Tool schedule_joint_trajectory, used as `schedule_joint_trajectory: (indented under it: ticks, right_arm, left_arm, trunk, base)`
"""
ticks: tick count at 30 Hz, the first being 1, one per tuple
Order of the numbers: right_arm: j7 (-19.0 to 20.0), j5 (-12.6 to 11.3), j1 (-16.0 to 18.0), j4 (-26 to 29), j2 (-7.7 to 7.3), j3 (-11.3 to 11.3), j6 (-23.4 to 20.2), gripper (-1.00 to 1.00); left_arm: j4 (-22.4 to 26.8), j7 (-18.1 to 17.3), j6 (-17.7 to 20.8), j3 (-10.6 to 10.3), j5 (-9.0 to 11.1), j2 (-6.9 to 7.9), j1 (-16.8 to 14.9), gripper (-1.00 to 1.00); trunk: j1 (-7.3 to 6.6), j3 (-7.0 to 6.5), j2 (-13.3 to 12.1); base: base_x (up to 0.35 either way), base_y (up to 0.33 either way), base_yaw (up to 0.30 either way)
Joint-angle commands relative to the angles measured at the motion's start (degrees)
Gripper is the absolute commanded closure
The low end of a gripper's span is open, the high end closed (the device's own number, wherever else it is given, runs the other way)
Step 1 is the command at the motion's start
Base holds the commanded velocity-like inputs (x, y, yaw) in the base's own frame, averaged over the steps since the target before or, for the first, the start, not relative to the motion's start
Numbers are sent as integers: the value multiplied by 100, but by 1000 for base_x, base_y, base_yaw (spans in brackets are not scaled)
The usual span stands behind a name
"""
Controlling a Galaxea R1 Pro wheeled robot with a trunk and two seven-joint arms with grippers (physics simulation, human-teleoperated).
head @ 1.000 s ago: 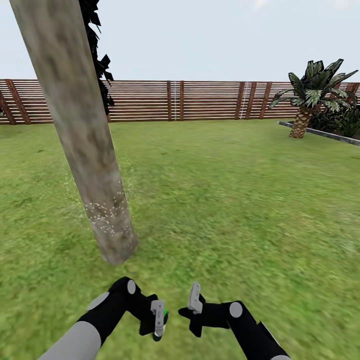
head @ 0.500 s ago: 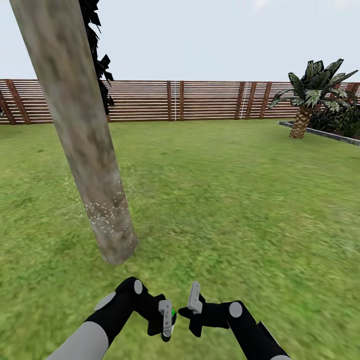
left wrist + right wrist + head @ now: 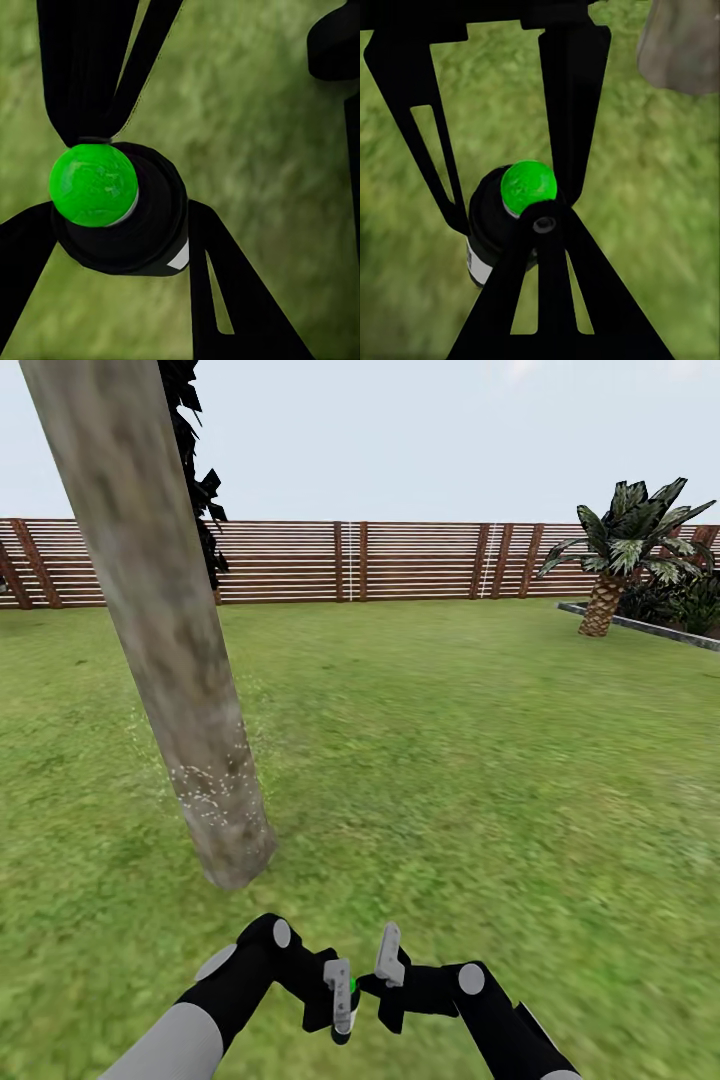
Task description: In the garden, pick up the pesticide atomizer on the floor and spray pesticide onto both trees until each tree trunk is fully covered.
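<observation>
The pesticide atomizer, a black bottle with a green ball top, is held low in front of me over the lawn by my left gripper, which is shut on it. In the left wrist view its body sits between the two fingers. My right gripper is open and empty, and its tip is right at the atomizer's green top. A thick grey-tan tree trunk leans up at the left, with white specks low down. Its base appears in the right wrist view.
A brown slat fence closes the far side of the lawn. A short palm and a grey kerb stand at the far right. Dark foliage rises behind the trunk.
My left gripper has carried the atomizer to the right, up against the right gripper's tip. The right arm, trunk and view have stayed put.
</observation>
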State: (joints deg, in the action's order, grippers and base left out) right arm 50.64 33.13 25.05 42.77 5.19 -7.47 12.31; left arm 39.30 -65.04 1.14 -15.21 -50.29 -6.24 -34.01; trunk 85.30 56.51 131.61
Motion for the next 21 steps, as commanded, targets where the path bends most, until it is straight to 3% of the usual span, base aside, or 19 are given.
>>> schedule_joint_trajectory:
  ticks: [1,21]
  right_arm:
    - [0,0,0,13,0,0,1,100]
    - [6,0,0,52,0,0,2,100]
  left_arm:
    - [-1,0,0,0,1,0,0,100]
    - [15,9,-17,12,26,-5,-9,100]
  trunk:
    - [0,0,0]
    - [0,0,0]
  base:
    - [0,0,0]
    - [0,0,0]
